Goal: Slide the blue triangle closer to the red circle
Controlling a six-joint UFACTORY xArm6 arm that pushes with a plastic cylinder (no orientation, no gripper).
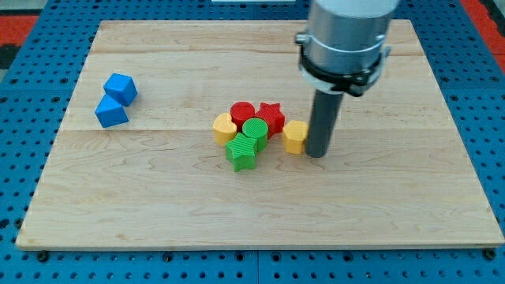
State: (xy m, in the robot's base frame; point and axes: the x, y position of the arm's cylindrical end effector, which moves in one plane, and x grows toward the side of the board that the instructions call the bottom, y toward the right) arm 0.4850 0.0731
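Camera view, sole view on record.

Wooden board [158,189] set on a blue pegboard surround. No fingers fitted; arm ends in a dark rod, so nothing held and nothing to open or close. My tip [317,155] down at board level, right of centre, just right of the yellow block [295,136], touching or nearly so; contact not resolvable.

Blue triangle [111,113] at far left of the board, touching or almost touching a blue cube [121,87] on its far side. Red circle [242,113] in the central cluster, far side, packed with a red star [271,117], green circle [256,132], green star [241,152] and a yellow heart-like block [224,127]. Triangle well apart from the circle, and from my tip.

Handling assessment: small, rigid, apparently light, likely to slide freely on smooth wood and to pivot if struck off-centre. No grasp possible; contact judged best on the triangle's left face, centred, pushing right. Risk: cube dragged along.
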